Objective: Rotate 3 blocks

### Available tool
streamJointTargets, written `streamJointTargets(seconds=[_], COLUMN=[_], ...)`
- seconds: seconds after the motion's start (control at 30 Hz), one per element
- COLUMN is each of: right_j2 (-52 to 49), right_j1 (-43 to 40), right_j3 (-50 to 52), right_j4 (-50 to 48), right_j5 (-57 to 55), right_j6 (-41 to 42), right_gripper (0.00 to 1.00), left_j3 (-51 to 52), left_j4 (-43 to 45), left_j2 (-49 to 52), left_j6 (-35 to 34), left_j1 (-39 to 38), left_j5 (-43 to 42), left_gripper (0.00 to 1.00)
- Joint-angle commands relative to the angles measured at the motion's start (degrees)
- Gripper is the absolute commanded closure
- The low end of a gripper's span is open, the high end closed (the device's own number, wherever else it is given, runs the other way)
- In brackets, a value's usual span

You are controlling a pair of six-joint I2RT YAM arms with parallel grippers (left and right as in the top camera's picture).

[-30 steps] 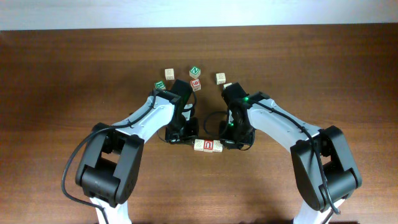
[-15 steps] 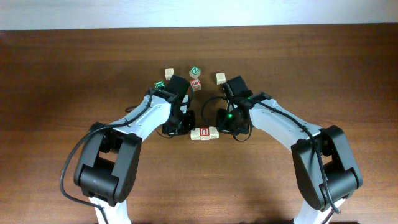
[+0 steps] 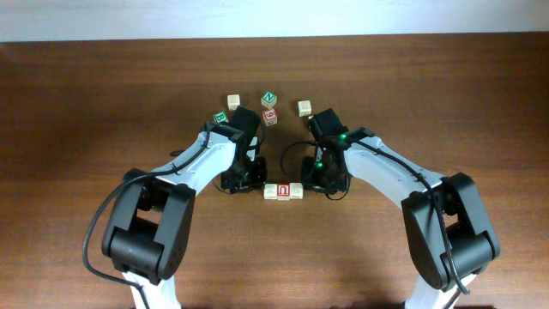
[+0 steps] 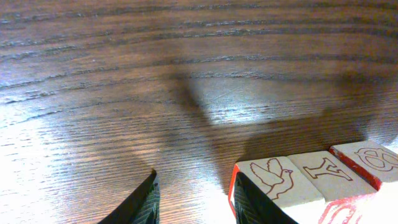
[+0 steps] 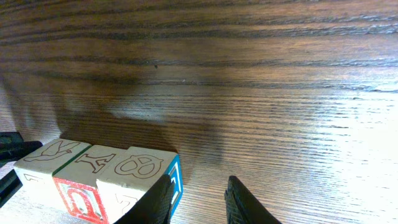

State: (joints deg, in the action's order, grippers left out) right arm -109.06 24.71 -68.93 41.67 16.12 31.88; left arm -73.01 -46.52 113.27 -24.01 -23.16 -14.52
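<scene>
Though overhead hides it, right wrist shows blue block face.

The three blocks sit touching in a row. One end lies just beside the fingers of the left gripper, outside their gap. The other end lies just beside the fingers of the right gripper.

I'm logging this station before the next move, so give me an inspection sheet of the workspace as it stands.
Surface: brown wooden table, grain visible.
Job's things: three blocks touching in a row, red U on the middle one.
Clutter: six spare cubes beyond the arms.
Grippers: left claw and right claw open, flanking the row, holding nothing.
Cables: black loops at the wrists.
Surroundings: pale strip beyond the far edge.
</scene>
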Motion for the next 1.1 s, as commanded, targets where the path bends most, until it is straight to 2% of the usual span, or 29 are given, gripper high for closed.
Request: streamJointTargets(seconds=[0.0,0.1,0.2,0.33,0.4,0.53,0.63,0.7,0.8,1.07], right_j2=[-0.8,-0.8,-0.8,-0.8,-0.8,-0.8,-0.8,-0.8,-0.8,-0.8], right_j1=[1.5,0.3,-0.2,-0.2,-0.2,0.0,0.0,0.0,0.0,0.0], right_j3=[-1.9,-3.5,-3.5,-3.5,-3.5,-3.5,-3.5,-3.5,-3.5,-3.5], right_j4=[0.7,4.0,4.7,4.5,3.3,2.1,2.5,2.8,5.3,5.6], right_j5=[7.9,7.7,7.3,7.2,7.3,7.3,7.2,6.3,1.3,-0.7], right_j6=[0.0,-0.2,-0.2,-0.2,-0.2,0.0,0.0,0.1,1.8,1.8], right_gripper=[0.70,0.69,0.66,0.66,0.66,0.66,0.66,0.65,0.65,0.65], left_j3=[-0.4,-0.6,-0.6,-0.6,-0.6,-0.6,-0.6,-0.6,-0.6,-0.6], left_j4=[1.0,0.7,0.5,0.3,0.3,-0.2,-0.5,-0.5,-0.8,-1.9], left_j2=[0.6,0.6,0.6,0.6,0.6,0.6,0.6,0.6,0.6,0.6], left_j6=[1.8,1.8,1.8,1.8,1.8,1.8,1.7,1.7,1.8,1.3], left_j1=[-1.7,-0.7,-0.4,-0.4,-0.4,-0.5,-0.5,-0.5,-0.5,-0.5], left_j5=[-8.2,-8.2,-8.2,-5.8,-5.8,-5.8,-5.8,-5.6,-3.6,1.0], left_gripper=[0.62,0.52,0.50,0.52,0.57,0.57,0.46,0.43,0.46,0.51])
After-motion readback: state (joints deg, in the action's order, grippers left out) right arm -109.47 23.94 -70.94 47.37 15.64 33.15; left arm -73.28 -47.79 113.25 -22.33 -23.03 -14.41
